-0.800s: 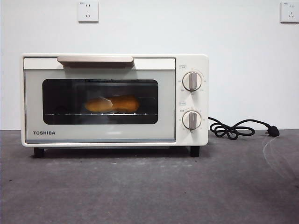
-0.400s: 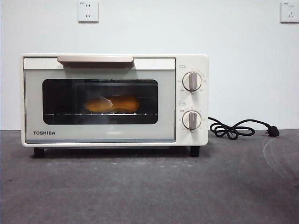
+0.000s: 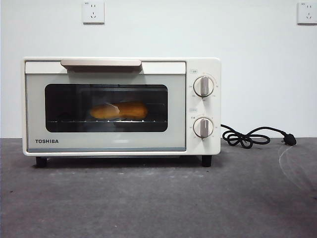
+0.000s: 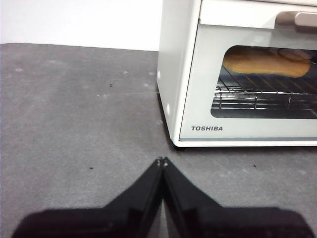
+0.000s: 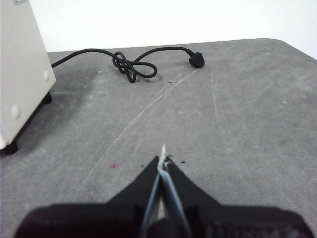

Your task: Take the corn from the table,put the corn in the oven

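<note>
- Behind the closed glass door of the oven [image 3: 121, 105], the corn [image 3: 119, 110] lies on its side on the wire rack [image 4: 262, 96], seen through the dark window.
- Toward the table's far edge, the oven stands on four dark feet on the table [image 3: 158, 198], its front facing the near edge, with the beige bar handle [image 3: 101, 63] across the top of the door.
- Two round knobs [image 3: 203, 86] sit one above the other on the panel beside the door.
- A black cord [image 3: 247, 137] runs from the oven over the table, looped in a loose knot and ending in a plug [image 5: 196, 61] that lies flat near the far edge.
- The left end effector [image 4: 162, 160] hangs over the bare table in front of the oven's corner below the TOSHIBA lettering, apart from it, its jaws pressed together with nothing between them.
- The right end effector [image 5: 163, 159] hangs over the bare table on the cord's side of the oven, well apart from both, its jaws also together and empty.
- Pale scratch lines [image 5: 148, 106] cross the table surface between the right end effector and the cord.
- Two white wall sockets [image 3: 93, 12] sit on the white wall behind the table.
</note>
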